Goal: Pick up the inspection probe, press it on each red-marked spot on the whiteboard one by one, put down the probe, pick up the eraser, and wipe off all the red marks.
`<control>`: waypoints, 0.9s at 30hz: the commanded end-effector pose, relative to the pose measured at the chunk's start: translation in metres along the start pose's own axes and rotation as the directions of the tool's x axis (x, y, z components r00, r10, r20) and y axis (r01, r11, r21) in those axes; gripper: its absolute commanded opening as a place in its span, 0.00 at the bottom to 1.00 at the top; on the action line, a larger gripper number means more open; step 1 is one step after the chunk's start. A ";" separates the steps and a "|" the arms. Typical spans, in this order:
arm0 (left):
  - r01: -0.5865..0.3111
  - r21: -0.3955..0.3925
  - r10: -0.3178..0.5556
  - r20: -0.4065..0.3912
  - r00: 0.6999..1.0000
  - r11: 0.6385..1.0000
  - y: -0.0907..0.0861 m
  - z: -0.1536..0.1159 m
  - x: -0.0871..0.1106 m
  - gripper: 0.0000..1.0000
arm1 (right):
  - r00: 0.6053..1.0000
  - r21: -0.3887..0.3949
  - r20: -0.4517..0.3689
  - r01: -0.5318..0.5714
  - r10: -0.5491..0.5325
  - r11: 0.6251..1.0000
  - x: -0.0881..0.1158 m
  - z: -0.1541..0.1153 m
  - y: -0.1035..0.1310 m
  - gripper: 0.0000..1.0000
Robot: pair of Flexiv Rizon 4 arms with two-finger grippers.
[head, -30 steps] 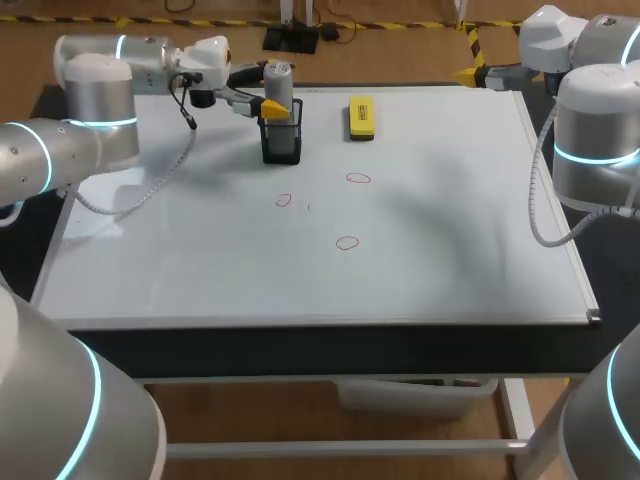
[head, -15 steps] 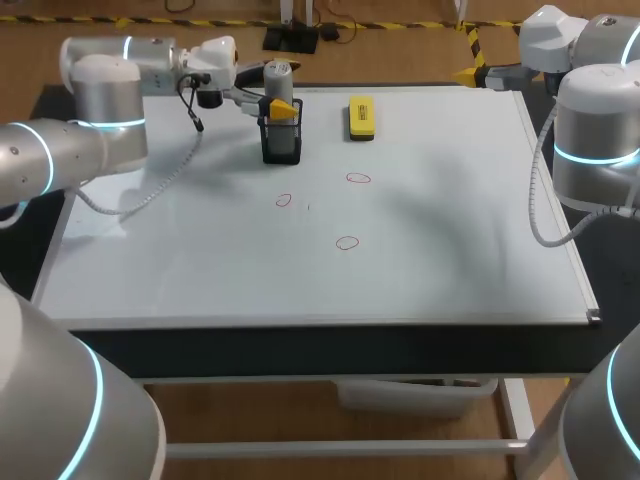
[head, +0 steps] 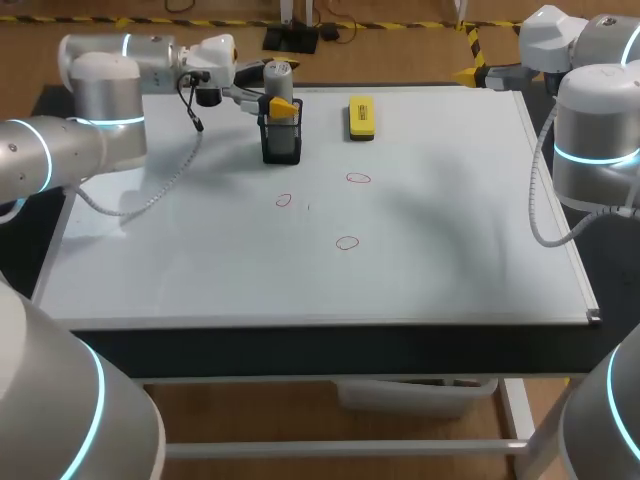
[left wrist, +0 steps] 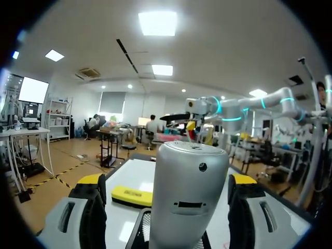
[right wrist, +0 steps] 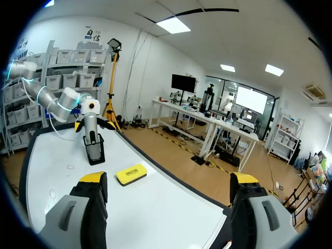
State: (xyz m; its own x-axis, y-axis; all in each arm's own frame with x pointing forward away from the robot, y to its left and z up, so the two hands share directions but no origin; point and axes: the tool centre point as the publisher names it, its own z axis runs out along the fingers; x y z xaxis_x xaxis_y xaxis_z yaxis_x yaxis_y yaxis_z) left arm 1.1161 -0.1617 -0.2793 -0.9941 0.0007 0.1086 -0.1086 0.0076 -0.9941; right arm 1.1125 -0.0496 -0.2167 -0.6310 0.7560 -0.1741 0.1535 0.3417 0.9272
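Silver cylindrical probe (left wrist: 189, 181) upright in black mesh holder (head: 281, 142), top exposed for grasping; left gripper (left wrist: 167, 189) straddles it, unclamped; right gripper (right wrist: 167, 193) agape, empty.

bare whiteboard (head: 450, 230) around red marks (head: 347, 242), black holder (head: 281, 143) with probe (head: 277, 78) and yellow eraser (head: 361, 117) standing near far edge

Holder (head: 282, 142) sits on the whiteboard (head: 450, 220), probe (head: 277, 78) upright in it, left gripper (head: 274, 95) straddling the probe without touching. Eraser (head: 361, 116) lies right of the holder. One mark (head: 284, 200) lies directly before the holder, two more marks (head: 358, 179) (head: 347, 242) front-right.
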 end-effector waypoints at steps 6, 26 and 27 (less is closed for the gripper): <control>0.002 0.004 -0.002 -0.009 1.000 1.000 0.002 0.001 0.001 0.00 | 1.000 0.002 -0.001 0.000 0.000 1.000 0.000 0.000 0.000 1.00; -0.052 0.010 0.052 0.004 0.999 0.999 -0.026 -0.004 0.014 0.00 | 1.000 0.002 -0.001 0.000 0.000 1.000 0.000 0.000 0.000 1.00; -0.053 0.009 0.053 0.005 0.999 0.999 -0.027 -0.004 0.015 0.00 | 1.000 0.002 -0.001 0.000 0.000 1.000 0.000 0.000 0.000 1.00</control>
State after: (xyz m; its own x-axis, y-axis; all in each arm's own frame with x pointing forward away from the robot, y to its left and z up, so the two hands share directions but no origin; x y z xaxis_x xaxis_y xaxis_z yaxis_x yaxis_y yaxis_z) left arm 1.1137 -0.1593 -0.2599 -0.9982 0.0168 0.0571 -0.0574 -0.0147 -0.9982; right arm 1.1125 -0.0496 -0.2167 -0.6310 0.7560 -0.1741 0.1535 0.3416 0.9272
